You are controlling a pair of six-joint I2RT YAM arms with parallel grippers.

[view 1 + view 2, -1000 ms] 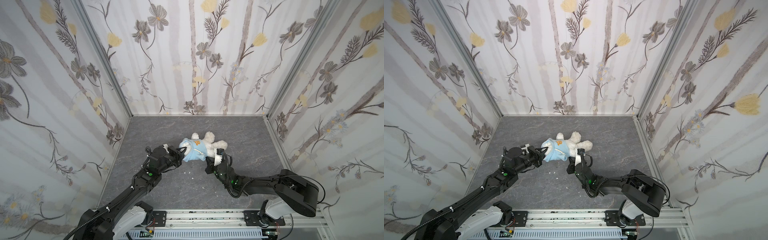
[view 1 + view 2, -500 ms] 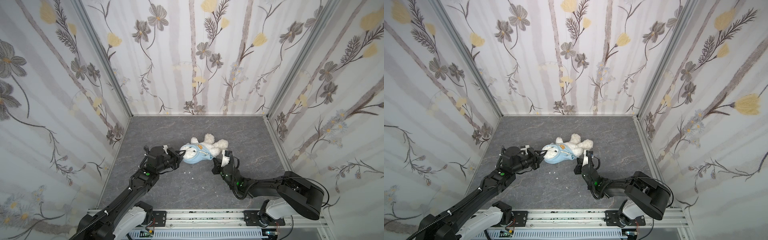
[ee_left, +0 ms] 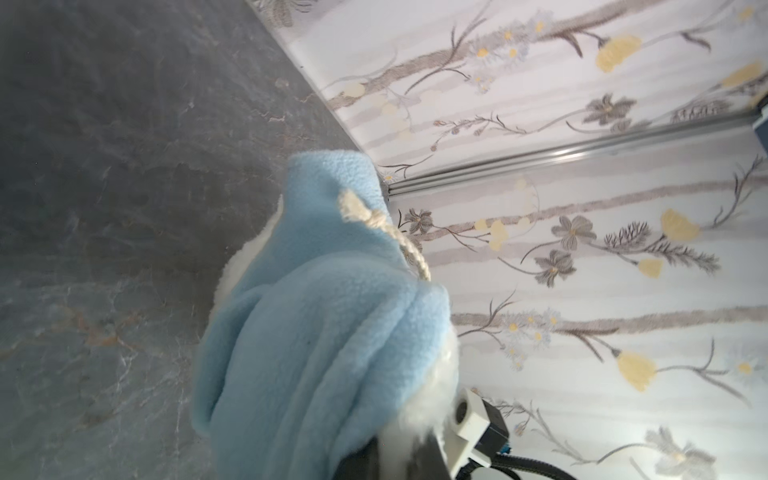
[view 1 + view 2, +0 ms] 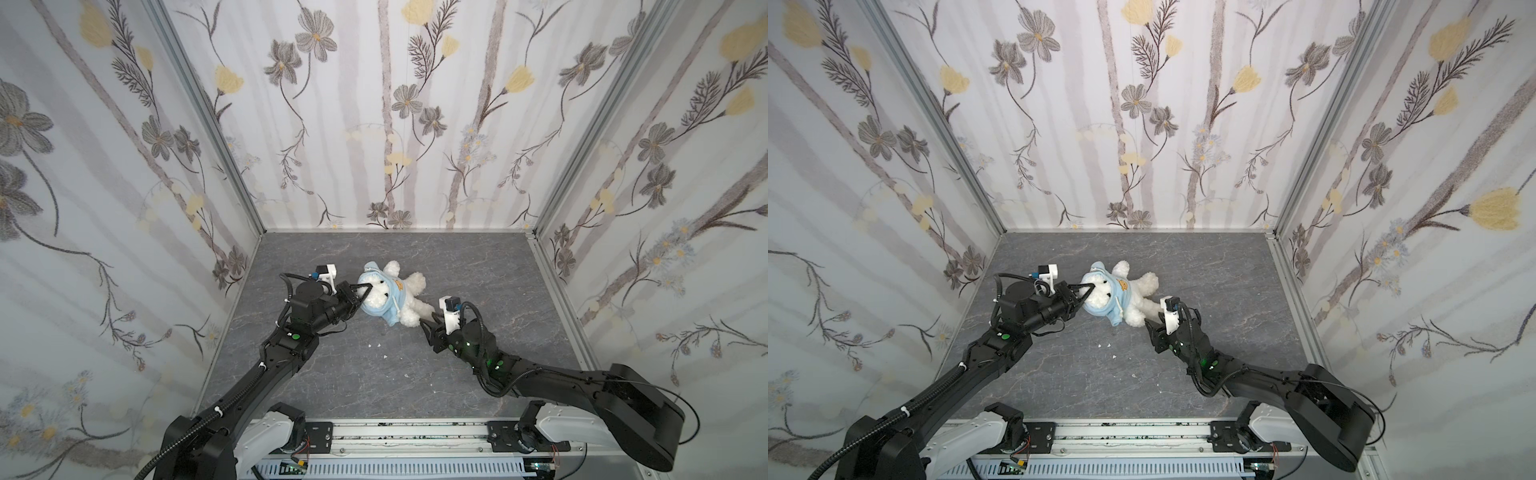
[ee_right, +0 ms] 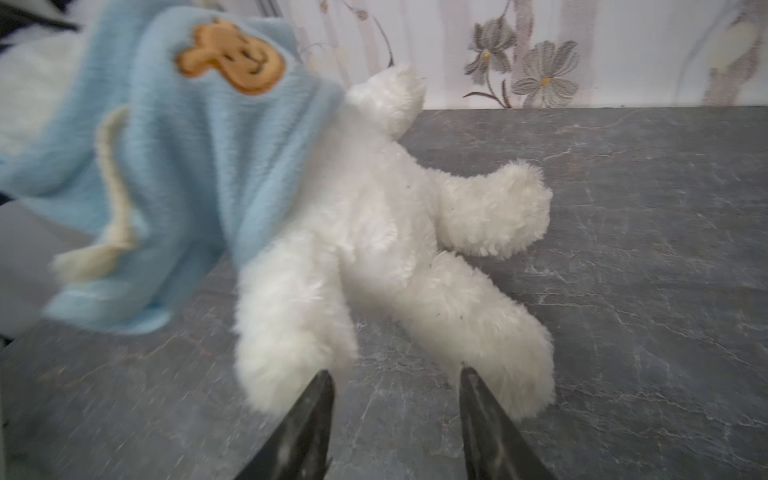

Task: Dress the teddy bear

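The white teddy bear (image 4: 412,311) (image 4: 1137,309) is held up over the grey floor with its head to the left. A light-blue hoodie (image 4: 392,297) (image 4: 1120,298) covers its head and chest. My left gripper (image 4: 362,291) (image 4: 1086,291) is shut on the bear at the head, by the hood's edge. In the left wrist view the hoodie (image 3: 316,332) hides most of the fingers. My right gripper (image 4: 428,322) (image 5: 395,382) stands open just short of the bear's legs (image 5: 291,332), with only floor between its fingers. The hoodie's orange patch (image 5: 232,58) faces up.
Small white crumbs (image 4: 378,345) lie on the floor near the front. Flowered walls close the floor in at the back and on both sides. A metal rail (image 4: 395,432) runs along the front edge.
My right gripper has opened and let go of the hoodie, and its fingers now sit just clear of the legs. The left gripper stays shut at the bear's head.
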